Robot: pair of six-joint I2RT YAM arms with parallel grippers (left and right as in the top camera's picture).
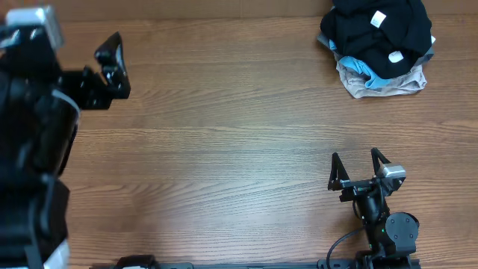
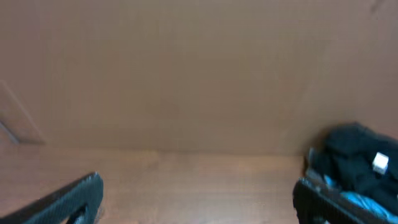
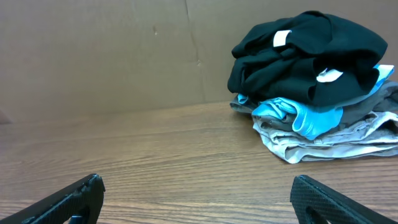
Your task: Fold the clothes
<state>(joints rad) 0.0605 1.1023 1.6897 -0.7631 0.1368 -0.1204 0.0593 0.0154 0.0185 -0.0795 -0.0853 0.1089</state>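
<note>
A: Where is the black garment (image 1: 377, 33) sitting?
B: It is lying crumpled on top of the pile (image 1: 379, 48), covering most of it. A white label (image 1: 379, 19) is showing near its far edge. A second white tag (image 1: 396, 55) is showing lower down on the black cloth.
A: What is lying under it?
B: A blue garment (image 1: 364, 67) is poking out from beneath, on the near side of the pile. A beige garment (image 1: 382, 82) is spreading out at the very bottom, touching the surface (image 1: 224, 149). In the right wrist view a grey garment (image 3: 364, 112) is peeking out between the blue and the beige.
A: What are the right fingers (image 1: 334, 170) doing?
B: They are standing wide open and holding nothing. They are hovering over bare wood on the near side of the pile, well apart from it and pointing toward it.
A: And the left fingers (image 1: 112, 56)?
B: They are also spreading wide and gripping nothing. They are hanging far to the left of the pile, and the pile is showing only at the right edge of their own camera.
A: Is anything touching the black garment?
B: Only the clothes beneath it are touching it.
</note>
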